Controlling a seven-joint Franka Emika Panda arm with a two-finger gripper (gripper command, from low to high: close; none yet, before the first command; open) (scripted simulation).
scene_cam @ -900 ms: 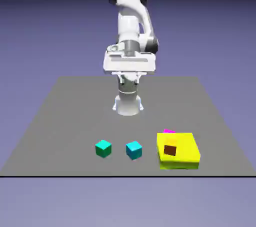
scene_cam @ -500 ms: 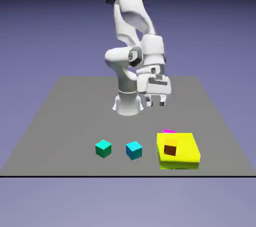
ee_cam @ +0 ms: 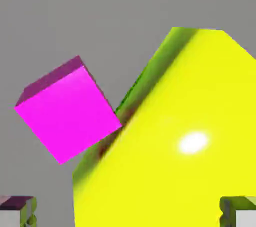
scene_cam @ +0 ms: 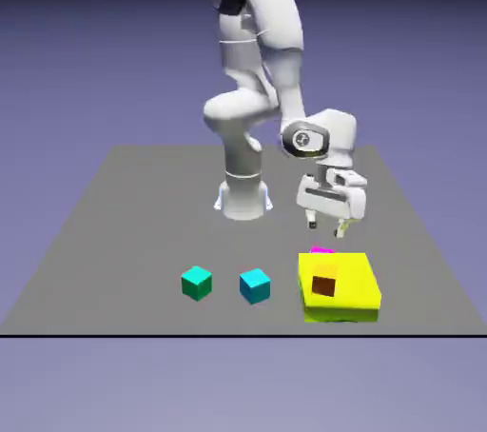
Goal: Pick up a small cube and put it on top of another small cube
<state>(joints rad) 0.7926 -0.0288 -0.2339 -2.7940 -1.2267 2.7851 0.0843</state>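
Note:
The small magenta cube (scene_cam: 321,250) sits on the grey table just behind the yellow block, which hides most of it in the exterior view. In the hand view the magenta cube (ee_cam: 67,108) shows whole, its corner against the yellow block's edge. My gripper (scene_cam: 327,225) hovers a little above and behind the cube, tilted downward, open, with nothing held. Both grey fingertips (ee_cam: 17,211) show far apart at the hand view's bottom corners. Two teal cubes (scene_cam: 197,283) (scene_cam: 255,285) rest apart on the table, toward the exterior view's left.
A large flat yellow block (scene_cam: 340,285) with a brown square (scene_cam: 324,285) on top lies near the table's front edge; the same yellow block (ee_cam: 185,141) fills the right of the hand view. The robot's base (scene_cam: 243,197) stands behind.
The arm has swung from its raised pose at the base down and toward the exterior view's right. The gripper now hangs low over the magenta cube. No cube has moved.

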